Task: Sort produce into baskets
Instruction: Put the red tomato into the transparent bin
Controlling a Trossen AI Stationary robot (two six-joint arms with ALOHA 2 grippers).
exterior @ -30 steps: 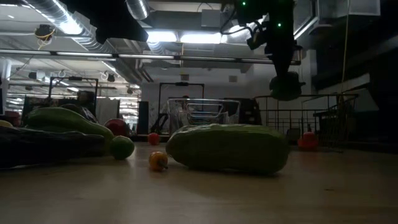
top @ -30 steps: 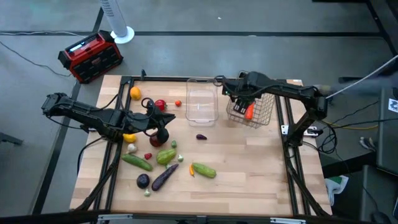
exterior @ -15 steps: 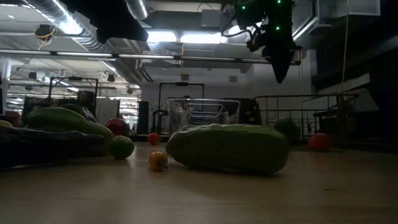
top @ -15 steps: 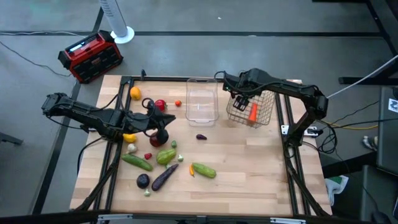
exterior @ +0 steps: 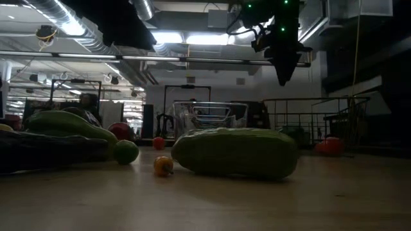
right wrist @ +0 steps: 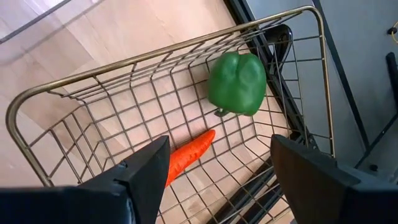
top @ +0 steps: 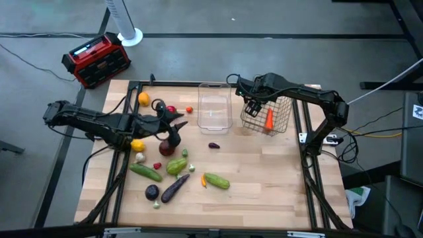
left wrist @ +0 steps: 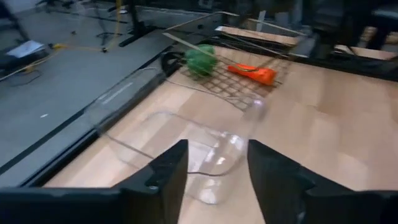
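Above the wire mesh basket (top: 267, 118) at the table's far right, my right gripper (right wrist: 217, 163) hangs with fingers spread wide and nothing between them. Beneath it the basket holds a carrot (right wrist: 188, 155), lying on a slant across the mesh floor, and a green pepper (right wrist: 237, 82) by the basket's far wall, apart from the carrot. The clear plastic bin (top: 214, 110), just left of the basket at the far edge, appears empty.

My left gripper (left wrist: 214, 167), fingers parted and empty, sits among the loose produce on the table's left half and faces the bin. A dark red apple (top: 166, 149) lies just nearside of it in the high view; a cucumber (top: 217, 180) and an eggplant (top: 174, 188) lie toward the near edge, their long axes slanting across the table. I judge the left arm the nearer to all remaining pieces.

No writing is legible to me.
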